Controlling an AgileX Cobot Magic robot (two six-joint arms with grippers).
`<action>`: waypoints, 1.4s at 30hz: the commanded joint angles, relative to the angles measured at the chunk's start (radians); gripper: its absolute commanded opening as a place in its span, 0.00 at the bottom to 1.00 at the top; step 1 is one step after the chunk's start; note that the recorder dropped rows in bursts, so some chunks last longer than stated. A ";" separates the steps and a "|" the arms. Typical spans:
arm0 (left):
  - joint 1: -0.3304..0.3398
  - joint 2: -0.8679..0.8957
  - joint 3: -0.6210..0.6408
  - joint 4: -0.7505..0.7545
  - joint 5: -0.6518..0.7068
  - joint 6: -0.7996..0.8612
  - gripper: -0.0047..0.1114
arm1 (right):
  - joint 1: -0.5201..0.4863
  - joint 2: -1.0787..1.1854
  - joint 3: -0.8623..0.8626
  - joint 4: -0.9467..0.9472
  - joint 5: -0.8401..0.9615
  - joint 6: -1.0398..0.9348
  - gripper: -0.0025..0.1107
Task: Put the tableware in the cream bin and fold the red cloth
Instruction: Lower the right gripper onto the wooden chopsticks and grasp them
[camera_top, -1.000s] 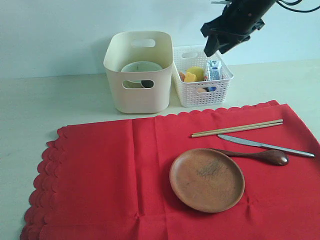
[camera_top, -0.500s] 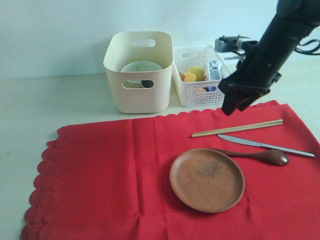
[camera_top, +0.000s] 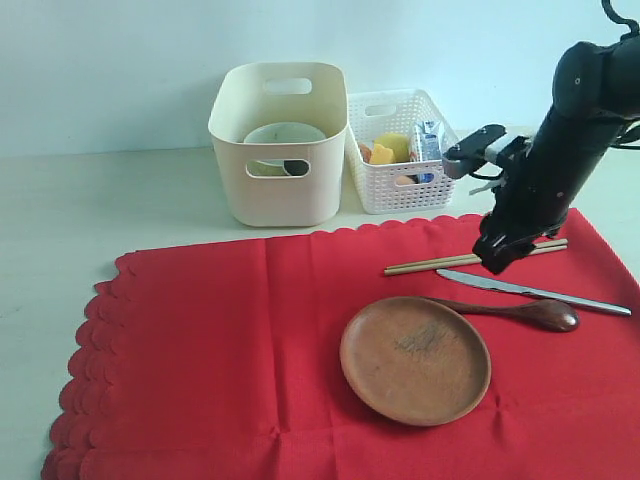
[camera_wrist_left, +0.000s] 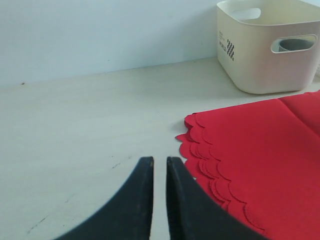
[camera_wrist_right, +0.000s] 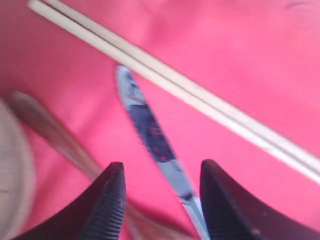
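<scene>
Right arm (camera_top: 575, 130) angled steeply down; right gripper (camera_wrist_right: 162, 167) parted, empty, above the silver knife (camera_wrist_right: 145, 120) near the right edge of the large red scalloped cloth (camera_top: 200, 330). Left gripper (camera_wrist_left: 159, 162) nearly closed, empty, over pale tabletop (camera_wrist_left: 75, 125). Tall cream plastic bin (camera_top: 280, 200) at tabletop's rear, before plain wall (camera_top: 100, 60).

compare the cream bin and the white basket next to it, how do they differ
The cream bin is taller with smooth walls; the white basket is lower with lattice walls. The bin holds a pale bowl; the basket holds food and a small carton. Both stand side by side on the table beyond the red cloth, open-topped, with handle cut-outs.
</scene>
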 joint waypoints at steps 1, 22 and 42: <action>-0.005 -0.006 -0.001 0.006 -0.005 0.003 0.14 | -0.005 -0.011 0.004 -0.222 -0.089 -0.087 0.42; -0.005 -0.006 -0.001 0.006 -0.005 0.003 0.14 | -0.007 0.245 -0.327 -0.127 0.174 -0.523 0.42; -0.005 -0.006 -0.001 0.006 -0.005 0.003 0.14 | -0.007 0.328 -0.327 -0.123 0.146 -0.580 0.08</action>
